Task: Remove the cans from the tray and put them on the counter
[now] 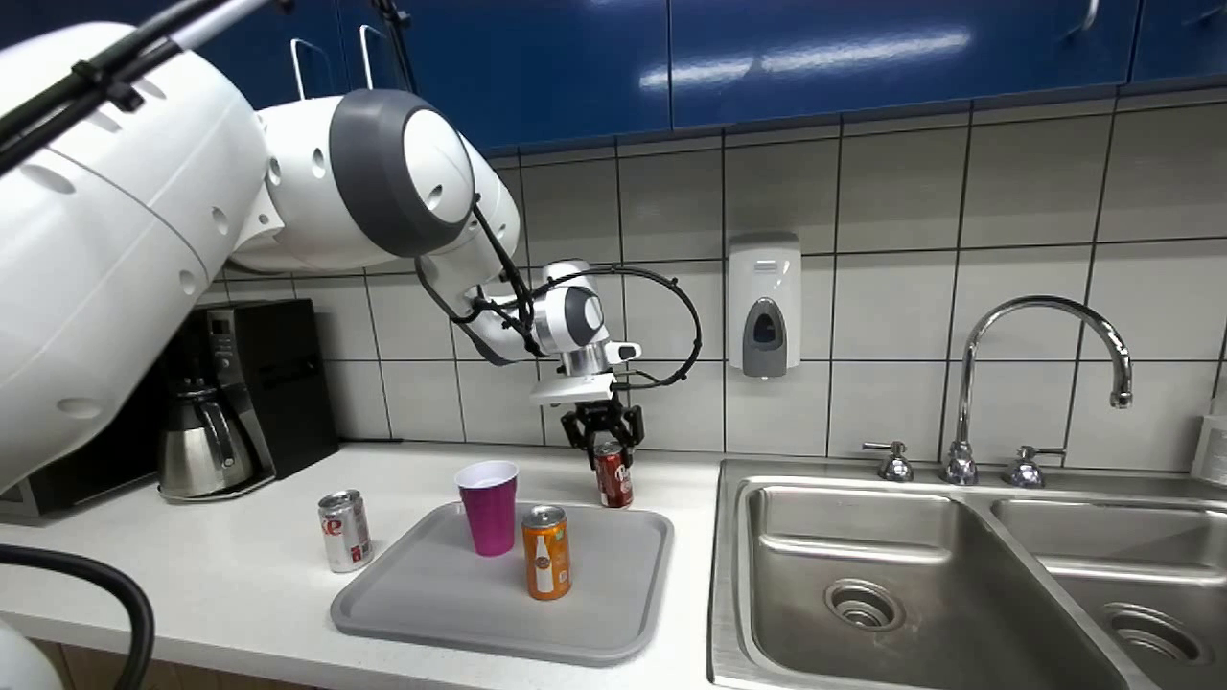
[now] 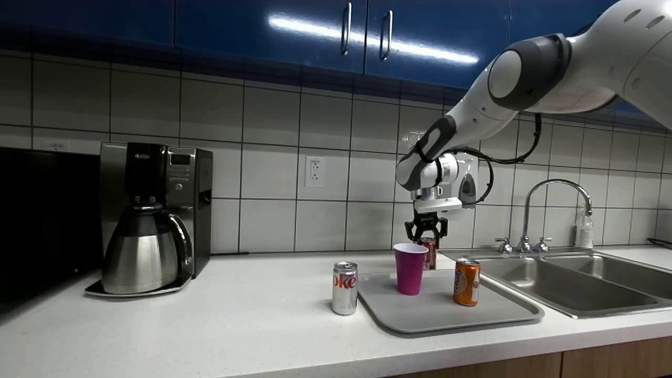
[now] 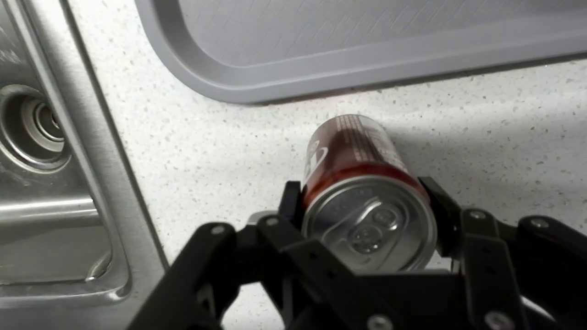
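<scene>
The dark red-brown can point(image 1: 613, 476) is upright just behind the grey tray point(image 1: 441, 599), over the white counter point(image 2: 220, 325). My gripper point(image 3: 362, 206) is shut on its upper part, with a finger pad against each side in the wrist view. The can's base looks at counter level, but I cannot tell if it bears on it. In an exterior view the cup partly hides this can point(image 2: 429, 257). The orange can point(image 1: 547, 556) stands on the tray, toward its front. The silver-and-red can point(image 2: 345, 289) stands on the counter beside the tray.
A pink-magenta cup point(image 1: 491, 517) stands on the tray near the dark red can. The steel sink point(image 1: 729, 575) borders the counter on one side, with a faucet point(image 1: 963, 402). A coffee maker point(image 2: 184, 210) stands on the counter's far end. Blue cabinets point(image 2: 262, 42) hang above.
</scene>
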`<state>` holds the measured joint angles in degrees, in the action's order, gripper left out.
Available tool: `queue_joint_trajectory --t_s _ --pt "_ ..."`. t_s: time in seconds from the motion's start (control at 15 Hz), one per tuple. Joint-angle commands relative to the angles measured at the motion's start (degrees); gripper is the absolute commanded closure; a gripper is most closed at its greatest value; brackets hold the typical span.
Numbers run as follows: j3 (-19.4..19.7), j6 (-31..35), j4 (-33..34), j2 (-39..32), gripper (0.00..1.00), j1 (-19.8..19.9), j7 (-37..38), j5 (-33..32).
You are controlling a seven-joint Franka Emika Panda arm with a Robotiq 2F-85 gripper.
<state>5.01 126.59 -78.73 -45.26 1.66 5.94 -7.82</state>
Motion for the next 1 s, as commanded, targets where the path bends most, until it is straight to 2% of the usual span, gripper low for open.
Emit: queue_joint_trajectory --t_s 0.0,0.13,0.73,0.93 --pt "-0.7 -2.8 2.7 -0.7 0.10 0.4 -1.9 1.2" --pt "-1.0 -2.5 1.4 0.8 0.00 0.5 -2.4 1.6" --pt "-1.1 0.9 -5.6 9.9 0.00 0.4 -4.0 1.1" --pt "-1.4 2.3 -11.0 13.2 0.00 0.7 -4.3 1.6"
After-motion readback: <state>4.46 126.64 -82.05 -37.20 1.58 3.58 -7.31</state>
